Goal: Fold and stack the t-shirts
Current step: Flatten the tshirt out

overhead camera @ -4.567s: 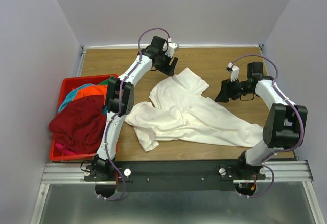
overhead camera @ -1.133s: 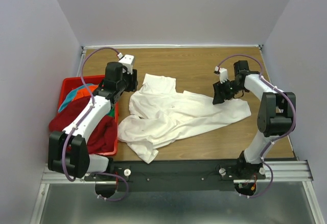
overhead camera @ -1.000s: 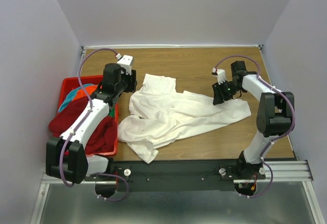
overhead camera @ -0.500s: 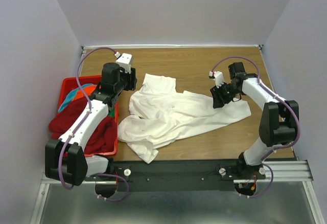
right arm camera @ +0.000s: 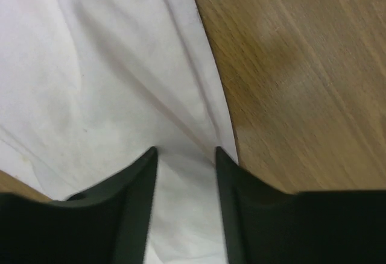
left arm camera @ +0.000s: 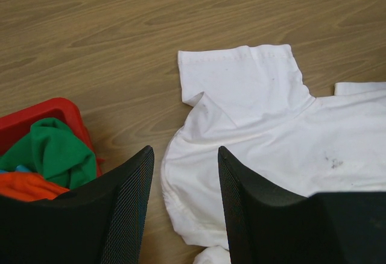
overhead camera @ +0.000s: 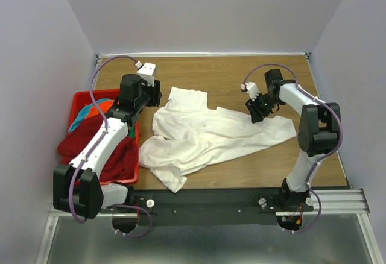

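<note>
left claw: released, empty, over white t-shirt beside red basket | right claw: released, over white t-shirt edge on table | white t-shirt: crumpled

Left arm runs up from its base along the left side of the white t-shirt, elbow bent. The left gripper hangs just off the shirt's far-left sleeve, jaws apart with nothing between them. Right arm is folded hard at the elbow, with the forearm reaching in over the shirt's right end. The right gripper points down over that edge, jaws spread, not pinching anything as far as I can see.
</note>
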